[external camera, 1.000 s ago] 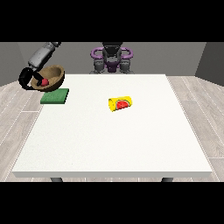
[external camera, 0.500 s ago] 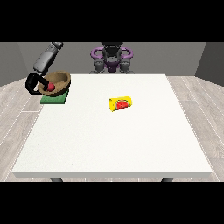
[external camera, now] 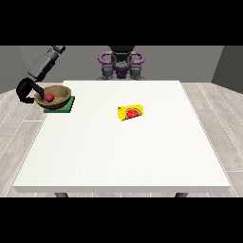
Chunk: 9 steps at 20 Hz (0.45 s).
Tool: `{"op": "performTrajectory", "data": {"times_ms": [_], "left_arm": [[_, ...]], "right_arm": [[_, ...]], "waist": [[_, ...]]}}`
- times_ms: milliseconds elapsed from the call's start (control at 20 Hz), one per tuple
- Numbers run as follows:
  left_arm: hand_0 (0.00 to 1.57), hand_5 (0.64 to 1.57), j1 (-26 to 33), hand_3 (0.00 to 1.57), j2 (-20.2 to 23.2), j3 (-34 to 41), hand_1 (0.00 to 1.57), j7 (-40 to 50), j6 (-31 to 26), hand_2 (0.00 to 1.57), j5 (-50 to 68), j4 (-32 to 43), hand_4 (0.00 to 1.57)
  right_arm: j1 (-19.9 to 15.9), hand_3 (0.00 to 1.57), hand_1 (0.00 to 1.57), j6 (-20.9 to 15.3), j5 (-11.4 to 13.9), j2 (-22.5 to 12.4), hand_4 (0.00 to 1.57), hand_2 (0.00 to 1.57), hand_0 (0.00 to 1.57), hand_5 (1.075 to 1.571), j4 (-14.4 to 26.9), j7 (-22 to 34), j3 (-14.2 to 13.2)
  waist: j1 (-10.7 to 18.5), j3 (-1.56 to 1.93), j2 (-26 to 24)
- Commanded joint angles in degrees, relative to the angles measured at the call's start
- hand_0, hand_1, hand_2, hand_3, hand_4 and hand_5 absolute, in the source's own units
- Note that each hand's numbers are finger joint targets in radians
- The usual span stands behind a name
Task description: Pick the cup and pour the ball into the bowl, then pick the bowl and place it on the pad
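A brown wooden bowl [external camera: 60, 98] with a red ball [external camera: 48, 97] inside sits on the green pad [external camera: 64, 107] at the table's far left. The black hand at the view's left [external camera: 24, 90] curls round the bowl's left rim, its grey forearm [external camera: 45, 61] rising behind it. The yellow cup [external camera: 130, 112], printed with a watermelon slice, lies on its side near the table's middle, apart from any hand. The other hand does not show.
The white table [external camera: 123, 156] stretches wide in front of and to the right of the cup. The robot's torso [external camera: 121, 64] stands behind the far edge. The pad lies close to the table's left edge.
The hand at the view's left has carried the bowl with the ball down onto the green pad.
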Motion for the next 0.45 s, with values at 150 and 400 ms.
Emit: {"op": "performTrajectory", "data": {"times_ms": [150,400], "left_arm": [[0.00,1.515,2.1,0.00,0.5,0.6,0.00,-0.3,-1.8,0.00,1.1,1.2,0.00],[0.00,1.515,2.1,0.00,-0.6,-0.3,0.00,1.1,0.4,0.00,0.9,0.9,0.00]], "right_arm": [[-0.5,0.69,0.48,-0.3,-0.6,-1.1,0.00,0.54,0.48,1.513,0.2,0.1,-0.5],[-4.8,0.38,0.13,5.9,-2.3,-6.4,0.00,0.28,0.13,1.467,0.1,6.6,-1.2]], "waist": [[-0.3,-0.09,-1.0],[-1.6,-0.10,-4.2]]}}
